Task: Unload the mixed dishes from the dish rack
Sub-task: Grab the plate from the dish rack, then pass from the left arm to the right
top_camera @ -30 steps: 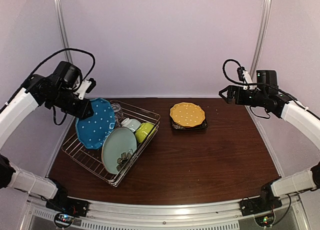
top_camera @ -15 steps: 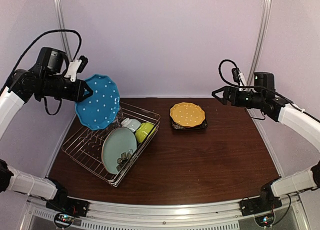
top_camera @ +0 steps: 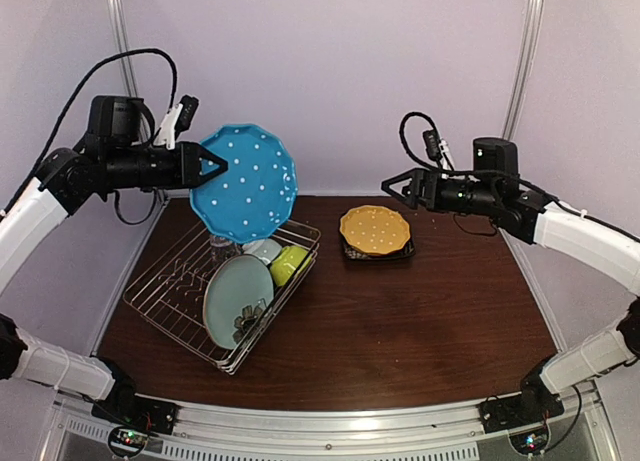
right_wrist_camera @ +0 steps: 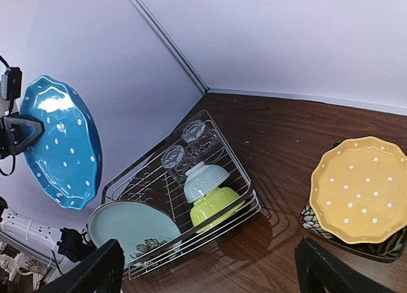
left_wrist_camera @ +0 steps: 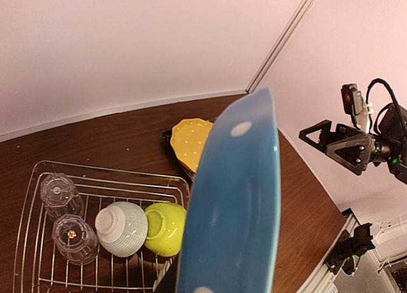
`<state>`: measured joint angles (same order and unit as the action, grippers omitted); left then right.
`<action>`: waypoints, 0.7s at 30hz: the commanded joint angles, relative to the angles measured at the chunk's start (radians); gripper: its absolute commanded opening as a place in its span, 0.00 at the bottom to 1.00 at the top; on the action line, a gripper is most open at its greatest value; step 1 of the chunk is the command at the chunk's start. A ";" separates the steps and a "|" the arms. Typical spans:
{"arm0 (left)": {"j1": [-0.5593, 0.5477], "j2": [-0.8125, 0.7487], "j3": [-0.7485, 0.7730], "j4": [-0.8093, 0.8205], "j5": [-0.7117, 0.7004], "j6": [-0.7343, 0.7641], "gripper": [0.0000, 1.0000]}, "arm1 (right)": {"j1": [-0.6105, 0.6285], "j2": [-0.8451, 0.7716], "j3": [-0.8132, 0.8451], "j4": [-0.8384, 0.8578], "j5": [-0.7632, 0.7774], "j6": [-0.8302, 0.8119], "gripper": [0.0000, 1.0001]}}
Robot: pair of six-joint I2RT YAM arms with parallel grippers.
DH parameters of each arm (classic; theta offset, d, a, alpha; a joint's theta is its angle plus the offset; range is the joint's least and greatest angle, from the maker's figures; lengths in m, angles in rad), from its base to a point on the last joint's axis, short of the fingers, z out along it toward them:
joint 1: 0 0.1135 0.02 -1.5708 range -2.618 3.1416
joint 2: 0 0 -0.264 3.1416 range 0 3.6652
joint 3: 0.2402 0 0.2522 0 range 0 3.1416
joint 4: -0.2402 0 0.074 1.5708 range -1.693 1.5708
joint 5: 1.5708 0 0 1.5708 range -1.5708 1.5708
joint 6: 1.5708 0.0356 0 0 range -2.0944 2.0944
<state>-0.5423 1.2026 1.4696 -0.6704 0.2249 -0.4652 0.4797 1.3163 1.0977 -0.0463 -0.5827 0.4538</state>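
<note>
- Since a second ago the left arm (top_camera: 60, 186) has lifted the blue dotted plate (top_camera: 245, 181) out of the dish rack (top_camera: 160, 303) and swung it up and to the right. The right arm (top_camera: 560, 226) has reached in towards the middle.
- That plate now hangs on edge in the air above the rack's far corner. The left jaws are clenched on a single spot of its rim, and the rest is unsupported.
- Such a narrow pinch on a glazed rim may let the plate pivot or slide free. It would then drop onto the lime-green bowl (top_camera: 288, 264), the small pale bowl (top_camera: 263, 249) and the two clear glasses (left_wrist_camera: 57, 192) (left_wrist_camera: 75, 237) below.
- The pale teal plate (top_camera: 238, 299) leans in the rack's near half and could be knocked if the carried plate dips on its way across.
- The right jaws are spread wide and empty, held high over the bench (top_camera: 420, 331) near the orange-yellow dotted plate (top_camera: 375, 229), which lies on the dark patterned plate (top_camera: 380, 253).
- With both arms closing on the same space, the plate's far edge might strike the right jaws.
- Set down tilted on that stack, the blue plate could shove the orange-yellow one off centre.
</note>
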 commanded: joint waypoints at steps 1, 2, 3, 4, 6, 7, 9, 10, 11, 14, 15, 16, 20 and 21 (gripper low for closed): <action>-0.023 -0.011 -0.020 0.322 0.091 -0.093 0.00 | 0.057 0.021 0.070 0.043 0.012 0.052 0.93; -0.027 -0.009 -0.031 0.341 0.100 -0.104 0.00 | 0.073 0.030 0.082 0.043 0.020 0.059 0.92; -0.030 -0.006 -0.037 0.357 0.106 -0.114 0.00 | 0.089 0.040 0.090 0.063 0.030 0.071 0.91; -0.033 -0.002 -0.044 0.370 0.110 -0.123 0.00 | 0.104 0.051 0.097 0.072 0.034 0.083 0.89; -0.042 0.004 -0.055 0.393 0.112 -0.134 0.00 | 0.136 0.073 0.108 0.089 0.030 0.109 0.87; -0.047 0.007 -0.061 0.404 0.110 -0.143 0.00 | 0.152 0.085 0.113 0.098 0.030 0.120 0.86; -0.057 0.010 -0.075 0.429 0.108 -0.153 0.00 | 0.185 0.103 0.122 0.110 0.034 0.136 0.85; -0.062 0.013 -0.081 0.439 0.102 -0.157 0.00 | 0.197 0.111 0.126 0.114 0.037 0.144 0.84; -0.069 0.015 -0.088 0.449 0.098 -0.163 0.00 | 0.207 0.118 0.128 0.124 0.038 0.152 0.84; -0.079 0.015 -0.117 0.497 0.088 -0.187 0.00 | 0.235 0.138 0.129 0.158 0.045 0.186 0.81; -0.084 0.016 -0.124 0.509 0.084 -0.194 0.00 | 0.243 0.144 0.132 0.165 0.050 0.196 0.80; -0.087 0.016 -0.130 0.520 0.078 -0.200 0.00 | 0.251 0.151 0.136 0.170 0.060 0.207 0.79; -0.095 0.019 -0.158 0.573 0.072 -0.227 0.00 | 0.276 0.181 0.136 0.212 0.083 0.250 0.72; -0.096 0.020 -0.162 0.579 0.068 -0.231 0.00 | 0.281 0.188 0.136 0.224 0.086 0.262 0.70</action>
<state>-0.6308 1.2369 1.3033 -0.3573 0.2924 -0.6426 0.7391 1.4792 1.2060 0.1032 -0.5377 0.6529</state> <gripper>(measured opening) 0.211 0.726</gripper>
